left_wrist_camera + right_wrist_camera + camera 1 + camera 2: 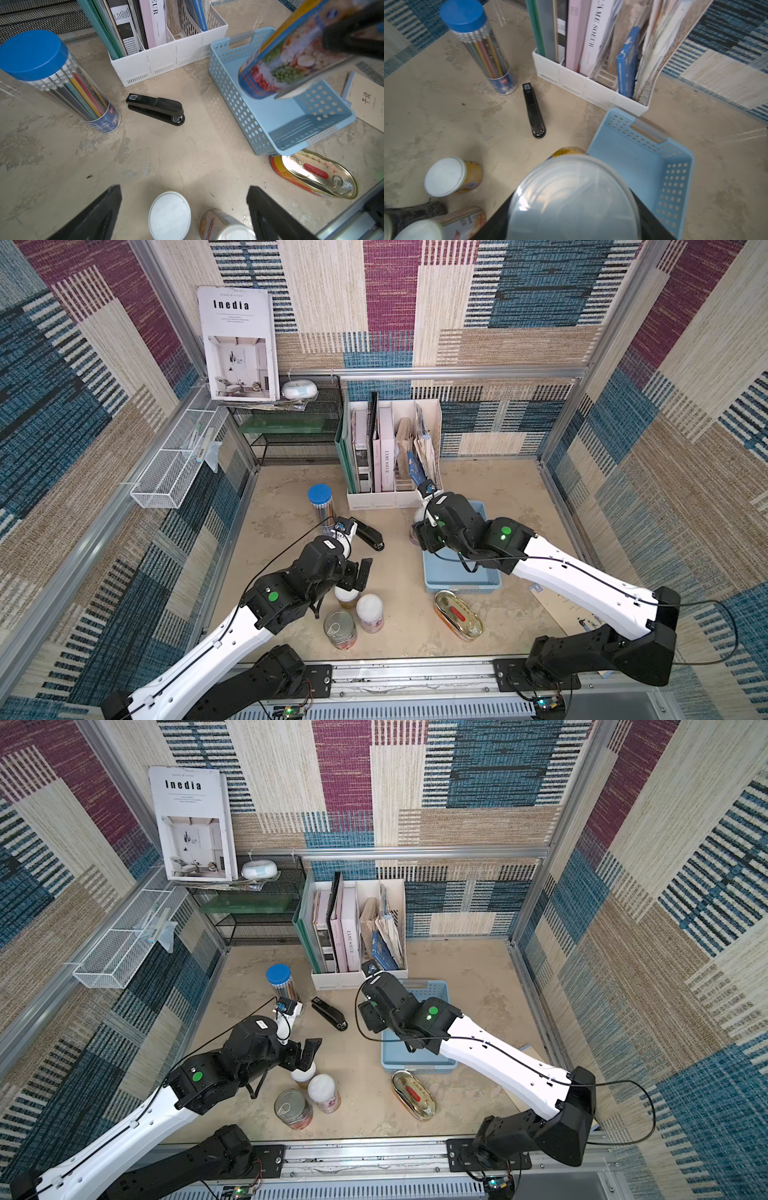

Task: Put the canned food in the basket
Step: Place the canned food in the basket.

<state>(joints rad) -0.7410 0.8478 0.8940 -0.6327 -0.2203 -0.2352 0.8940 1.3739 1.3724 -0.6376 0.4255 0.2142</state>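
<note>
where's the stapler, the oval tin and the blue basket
stapler [158, 109], left wrist view, top cover
oval tin [458, 614], a top view, red label
blue basket [633, 162], right wrist view, bare floor

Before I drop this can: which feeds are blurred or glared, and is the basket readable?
Left wrist view: the held can is smeared by blur, glare whites out part of the oval tin, the blue basket is sharp. Right wrist view: the can's clear lid fills the foreground, soft and shiny. Both top views: crisp, but wide-angle perspective splays the frame posts.
</note>
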